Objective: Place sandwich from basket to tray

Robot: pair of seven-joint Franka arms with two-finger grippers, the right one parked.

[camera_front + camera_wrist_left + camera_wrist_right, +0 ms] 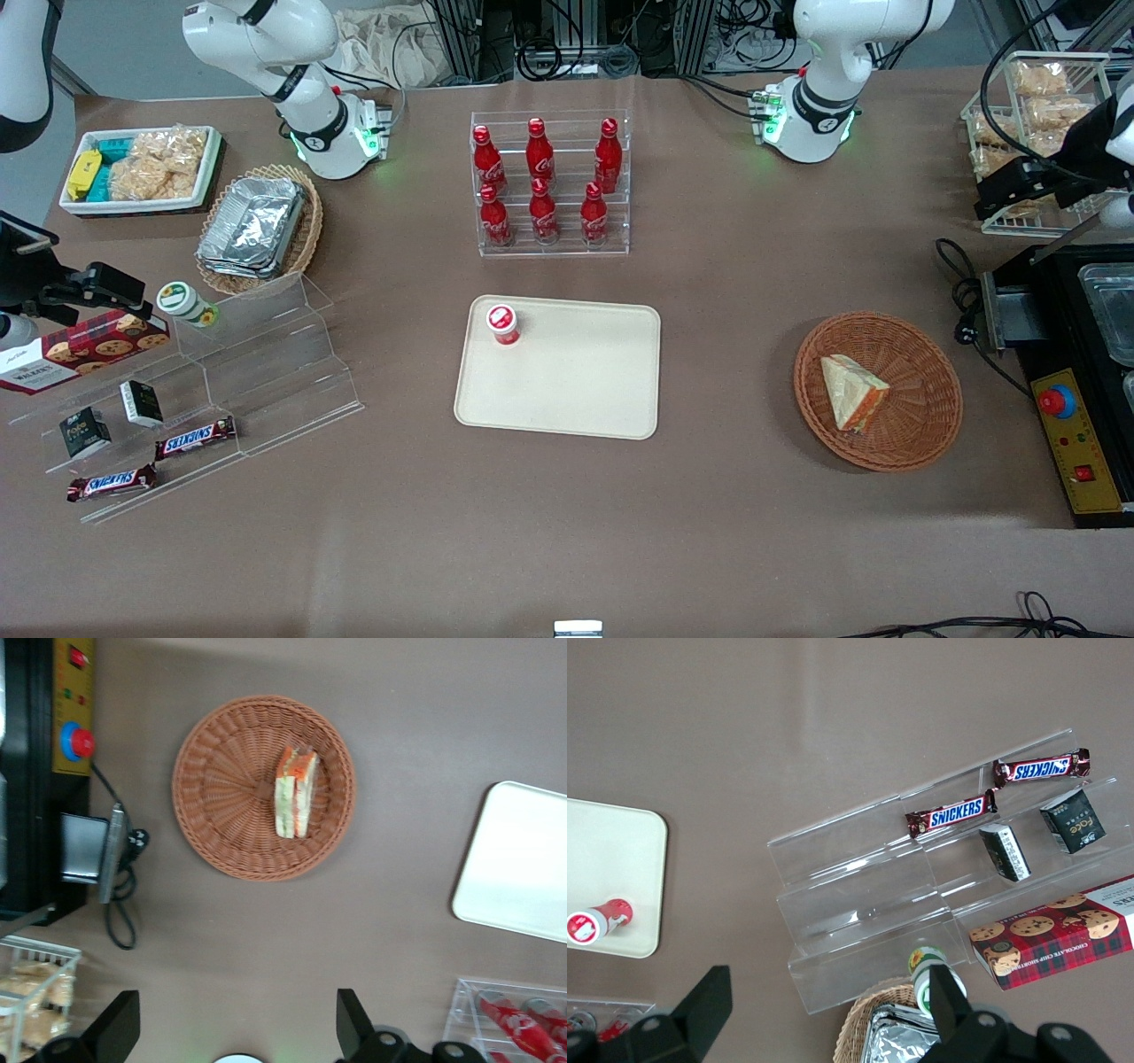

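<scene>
With the gripper (235,1028) hanging wide open high above the table, the sandwich (852,391) sits in the basket (921,368), and that slick wrap could easily slip before reaching the tray (576,372).

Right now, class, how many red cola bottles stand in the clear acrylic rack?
6: three red cola bottles on the upper step and three on the lower step of the clear acrylic rack, farther from the front camera than the cream-beige tray. None looks hidden.

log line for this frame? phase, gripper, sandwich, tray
phase: pre-grasp | gripper: open, raised above table, apart from basket | sandwich: in basket, untouched | tray: holds one small red-capped bottle
</scene>
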